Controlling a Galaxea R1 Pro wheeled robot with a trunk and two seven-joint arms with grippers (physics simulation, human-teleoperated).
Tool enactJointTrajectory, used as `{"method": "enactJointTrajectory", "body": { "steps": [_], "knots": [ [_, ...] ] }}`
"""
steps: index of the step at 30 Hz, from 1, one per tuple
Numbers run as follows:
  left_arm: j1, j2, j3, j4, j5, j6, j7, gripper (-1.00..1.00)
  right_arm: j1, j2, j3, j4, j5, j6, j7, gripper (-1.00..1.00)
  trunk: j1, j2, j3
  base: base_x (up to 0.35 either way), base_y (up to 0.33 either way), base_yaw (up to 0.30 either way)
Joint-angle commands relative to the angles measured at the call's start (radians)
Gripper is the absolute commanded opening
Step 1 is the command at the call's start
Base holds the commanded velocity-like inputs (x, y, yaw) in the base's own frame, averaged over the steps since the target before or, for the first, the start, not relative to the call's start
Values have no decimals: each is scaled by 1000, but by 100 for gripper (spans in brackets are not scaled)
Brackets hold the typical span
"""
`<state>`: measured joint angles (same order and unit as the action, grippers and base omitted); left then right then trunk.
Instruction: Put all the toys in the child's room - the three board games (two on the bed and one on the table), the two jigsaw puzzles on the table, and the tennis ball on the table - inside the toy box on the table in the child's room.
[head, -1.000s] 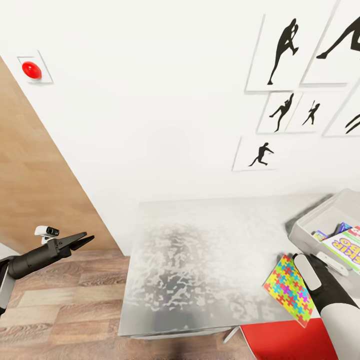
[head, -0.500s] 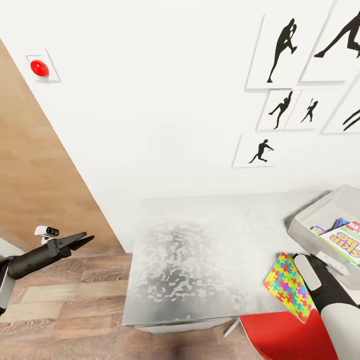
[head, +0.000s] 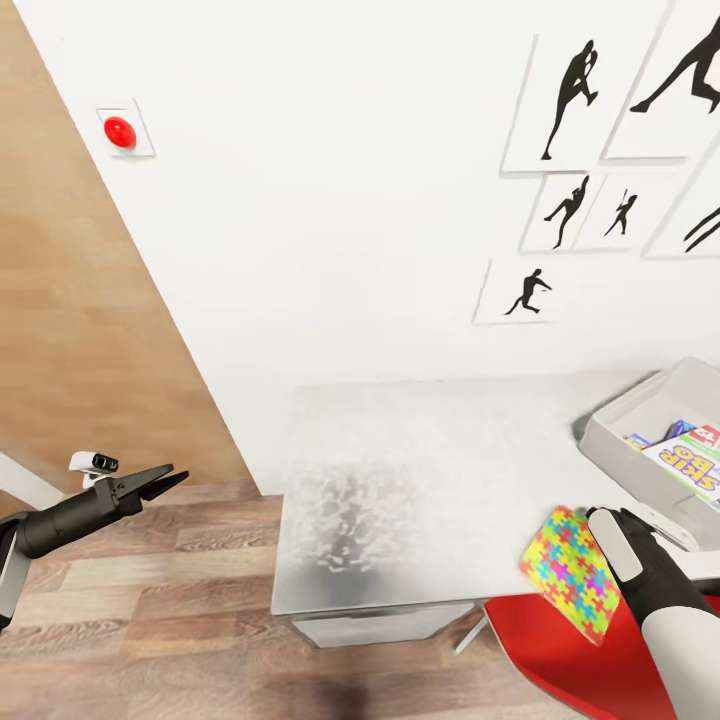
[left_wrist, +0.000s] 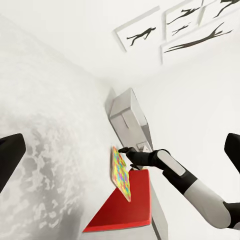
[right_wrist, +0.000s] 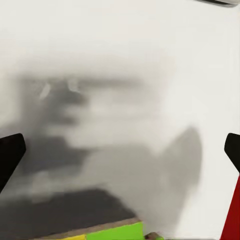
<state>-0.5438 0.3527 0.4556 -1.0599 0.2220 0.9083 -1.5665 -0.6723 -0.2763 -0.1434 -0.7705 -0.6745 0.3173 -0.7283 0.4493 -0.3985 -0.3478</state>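
A jigsaw puzzle box (head: 568, 572) covered in bright multicoloured pieces hangs tilted over the table's front right corner. My right gripper (head: 594, 522) holds its upper edge with fingers wide apart. The left wrist view shows that grip from the side, with the right gripper (left_wrist: 125, 151) on top of the puzzle box (left_wrist: 121, 172). A green and yellow strip of the puzzle box (right_wrist: 117, 234) crosses the right wrist view. The grey toy box (head: 620, 440) stands at the table's right end, with board games (head: 690, 465) inside. My left gripper (head: 178, 477) is open, out over the floor left of the table.
The grey mottled table (head: 420, 480) stands against a white wall hung with black silhouette pictures (head: 570, 100). A red chair seat (head: 560, 650) sits under the table's front right corner, below the puzzle. Wooden floor (head: 150, 620) and a wood panel (head: 80, 330) lie to the left.
The whole picture has shifted: table, wall and red button have slid rightwards, so the camera has moved. Both arms hold the same pose, the puzzle still in the right gripper.
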Motion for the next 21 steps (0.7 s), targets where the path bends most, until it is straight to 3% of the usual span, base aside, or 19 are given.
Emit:
{"method": "enactJointTrajectory", "body": {
  "steps": [1, 21],
  "knots": [
    [-1, 0, 0, 0, -1, 11, -4, 100, 0, 0, 1, 43, -24, 5, -3, 100, 1, -1, -2, -3, 7, 0],
    [-1, 0, 0, 0, -1, 11, -4, 100, 0, 2, 1, 43, -23, 4, -3, 100, 1, -1, -2, 0, 1, 0]
  ]
}}
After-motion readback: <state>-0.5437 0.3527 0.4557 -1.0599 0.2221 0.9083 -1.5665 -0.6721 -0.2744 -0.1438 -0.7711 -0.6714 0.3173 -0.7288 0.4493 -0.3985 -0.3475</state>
